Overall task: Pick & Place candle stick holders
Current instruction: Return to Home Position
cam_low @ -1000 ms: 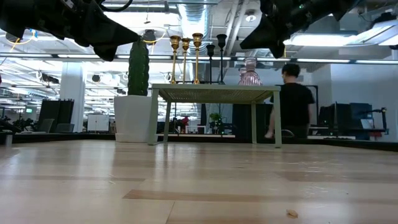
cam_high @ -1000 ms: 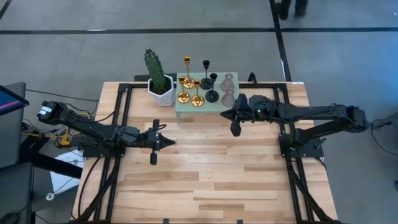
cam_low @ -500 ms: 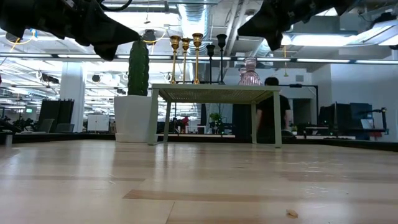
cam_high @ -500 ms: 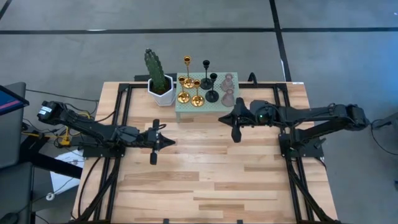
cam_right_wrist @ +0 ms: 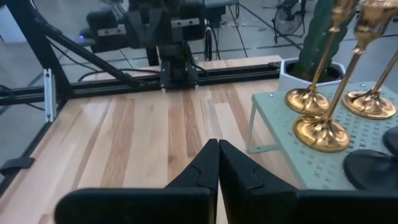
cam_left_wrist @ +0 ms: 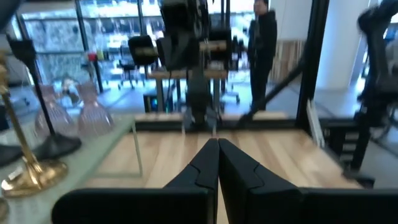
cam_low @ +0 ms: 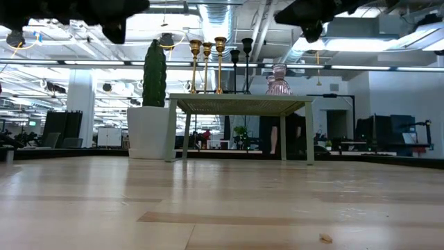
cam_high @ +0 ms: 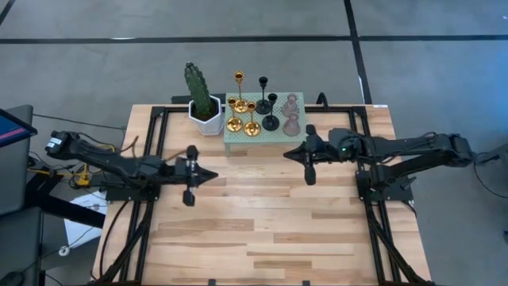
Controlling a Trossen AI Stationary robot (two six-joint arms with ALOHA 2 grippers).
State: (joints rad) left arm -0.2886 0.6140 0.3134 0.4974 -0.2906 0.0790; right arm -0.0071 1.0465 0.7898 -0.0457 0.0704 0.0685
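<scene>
Seven candle stick holders stand by their round bases on a small pale green stand [cam_high: 274, 140] at the table's far side: three gold [cam_high: 252, 125], two black [cam_high: 271, 121], two pinkish glass [cam_high: 290, 123]. In the low view their stems [cam_low: 220, 62] rise above the stand top. My left gripper [cam_high: 213, 175] hovers left of and nearer than the stand, shut and empty [cam_left_wrist: 217, 149]. My right gripper [cam_high: 287, 154] hovers just near the stand's right corner, shut and empty [cam_right_wrist: 217, 149].
A green cactus in a white pot [cam_high: 202, 102] stands right beside the stand's left end. Black frame rails [cam_high: 155, 151] run along both table sides. A person [cam_left_wrist: 261, 31] stands in the room beyond the table. Bare wood [cam_high: 262, 222] lies toward the near edge.
Both grippers have risen, staying shut. My left gripper has gone almost straight up. My right gripper has drawn back a little toward the right edge, away from the stand. The holders have not moved.
</scene>
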